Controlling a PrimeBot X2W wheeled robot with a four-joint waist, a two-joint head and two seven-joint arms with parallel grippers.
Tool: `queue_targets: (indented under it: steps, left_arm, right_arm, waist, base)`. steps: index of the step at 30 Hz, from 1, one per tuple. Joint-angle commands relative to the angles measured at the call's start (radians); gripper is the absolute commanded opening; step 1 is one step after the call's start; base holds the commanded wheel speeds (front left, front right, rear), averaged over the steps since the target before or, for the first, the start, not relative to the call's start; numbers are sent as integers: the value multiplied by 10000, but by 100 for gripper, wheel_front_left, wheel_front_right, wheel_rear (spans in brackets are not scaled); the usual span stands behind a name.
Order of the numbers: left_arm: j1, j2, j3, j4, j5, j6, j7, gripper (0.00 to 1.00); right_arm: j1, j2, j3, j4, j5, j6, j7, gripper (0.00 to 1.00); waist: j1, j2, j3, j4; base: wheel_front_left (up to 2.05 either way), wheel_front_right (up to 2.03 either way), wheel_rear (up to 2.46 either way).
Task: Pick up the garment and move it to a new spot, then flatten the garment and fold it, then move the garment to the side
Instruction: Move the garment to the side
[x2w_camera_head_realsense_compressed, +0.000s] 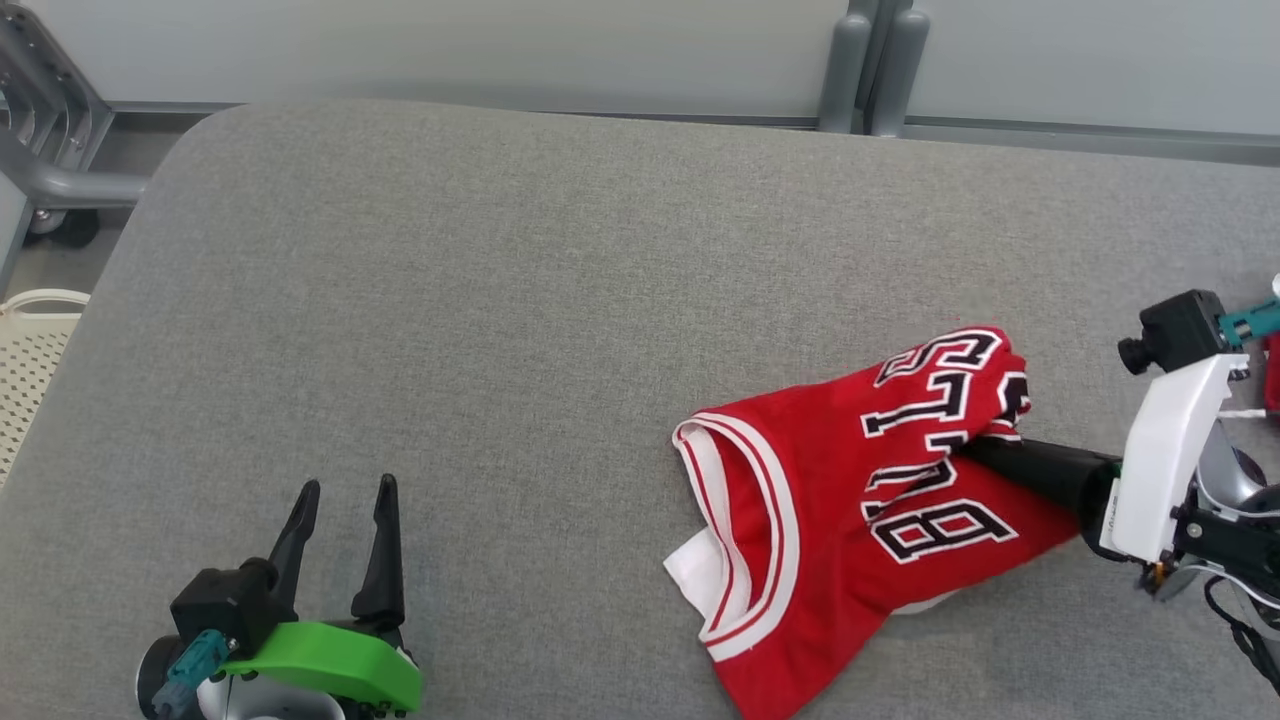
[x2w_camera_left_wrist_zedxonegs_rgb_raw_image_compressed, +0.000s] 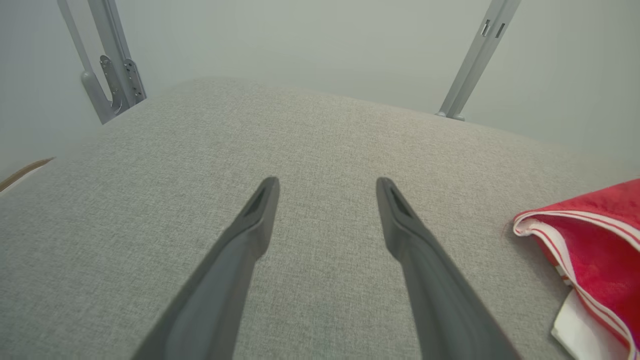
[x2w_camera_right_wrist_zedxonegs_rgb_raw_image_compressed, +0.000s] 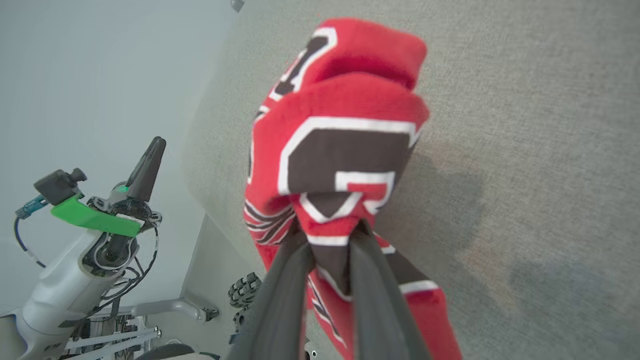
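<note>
The red jersey is bunched at the lower right of the head view, and the right gripper pinches a fold of it. The left gripper sits wide open at the lower left. It is best to lift slowly, so the jersey does not slip out or drag.

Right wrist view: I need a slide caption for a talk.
Right claw pinching a bunched fold of the red jersey over the grey padded surface.

In the head view, the jersey hides the tips of the right gripper's fingers and runs off the bottom edge.
</note>
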Motion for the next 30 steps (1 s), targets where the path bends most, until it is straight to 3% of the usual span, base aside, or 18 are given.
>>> queue_targets:
  steps: [1,12,17,24,30]
  left_arm:
    - [90,-32,46,21,85,-38,-46,100]
    - [68,-82,308,97,281,-240,-45,100]
    - [-102,-125,283,115,378,-312,-45,100]
    - [-407,-28,315,110,458,-357,-37,100]
    - [-872,-188,229,81,506,-393,-37,100]
  right_arm:
    - [91,-61,-163,73,-115,7,20,0]
    - [1039,151,-2489,1835,-1691,6,1235,0]
    - [965,218,-3058,1891,-2716,7,826,0]
    - [-237,-355,-2019,1360,-3965,6,-672,0]
    - [-2121,-1354,-770,1986,-4900,4,-1269,0]
  waist:
    - [-1,120,-9,-14]
    - [-1,120,216,-307]
    - [-1,120,374,-547]
    - [-1,120,653,-1000]
    - [-1,120,1106,-1120]
  base:
    - [0,0,0]
    - [0,0,0]
    - [0,0,0]
    - [0,0,0]
    - [0,0,0]
